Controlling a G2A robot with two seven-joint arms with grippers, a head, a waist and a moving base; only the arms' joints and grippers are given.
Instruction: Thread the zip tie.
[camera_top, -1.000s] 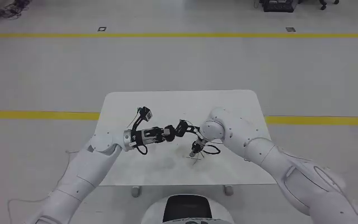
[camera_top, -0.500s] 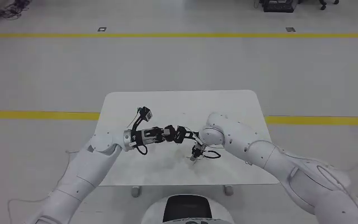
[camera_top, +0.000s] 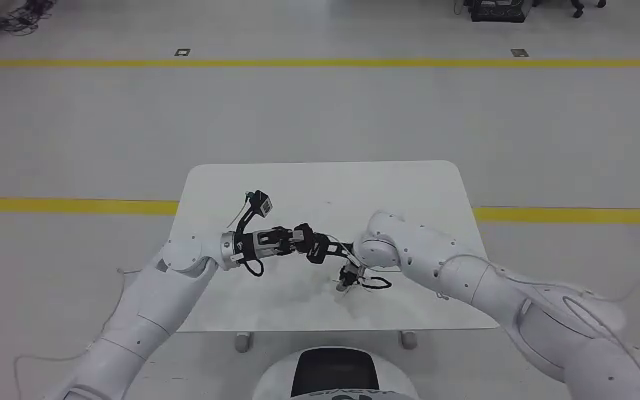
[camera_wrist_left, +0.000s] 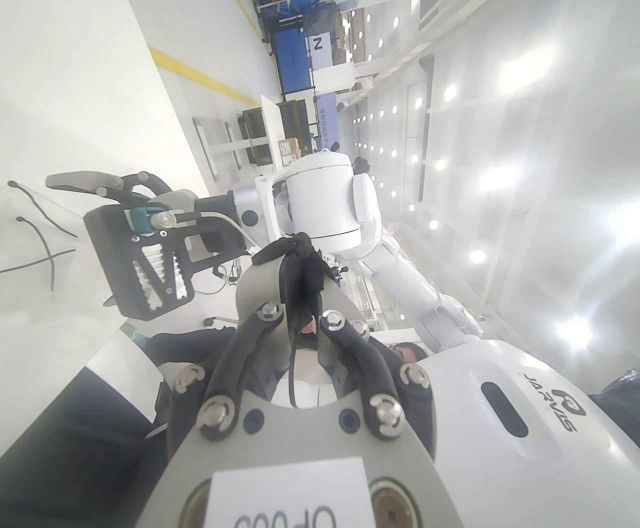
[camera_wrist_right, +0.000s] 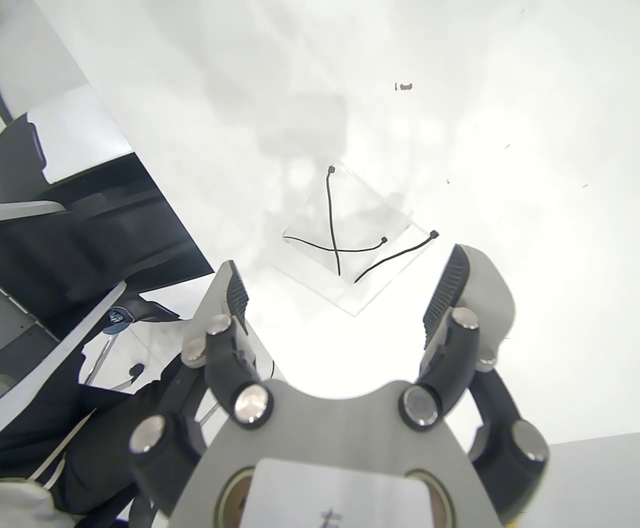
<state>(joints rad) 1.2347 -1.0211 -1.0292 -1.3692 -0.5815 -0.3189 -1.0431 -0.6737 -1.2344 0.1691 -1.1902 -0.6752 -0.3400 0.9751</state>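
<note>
right wrist view, near to far:
- right pincer (camera_wrist_right: 342, 285): jaws wide, ribbed pads facing each other, nothing between them; it hangs over the bench (camera_wrist_right: 450, 125), pointing down.
- clear sheet (camera_wrist_right: 370, 215): square, flat on the bench beyond the pincer tips, one corner turned toward them.
- loose zip ties (camera_wrist_right: 333, 248): three, black, thin, unthreaded, all lying on the sheet. two cross each other near its middle; the third lies just beside them, apart, with its head at the sheet's edge.

left wrist view, near to far:
- left pincer (camera_wrist_left: 299, 252): jaws narrow, tips pressed together on a held zip tie (camera_wrist_left: 291, 370).
- held zip tie: black; its thin strap runs back between the two fingers toward the palm, and a dark bunch shows at the tips. it is off the bench, in the air.
- past the tips: the right arm's wrist with its black bracket, and farther off the loose zip ties on the bench.

top view:
- both arms meet over the middle of the white bench; the left pincer lies level and points at the right arm's wrist, close to it, while the right pincer is just beside it on the robot's side.
- beyond the bench: pale floor (camera_top: 320, 110) with yellow lines (camera_top: 320, 63).
</note>
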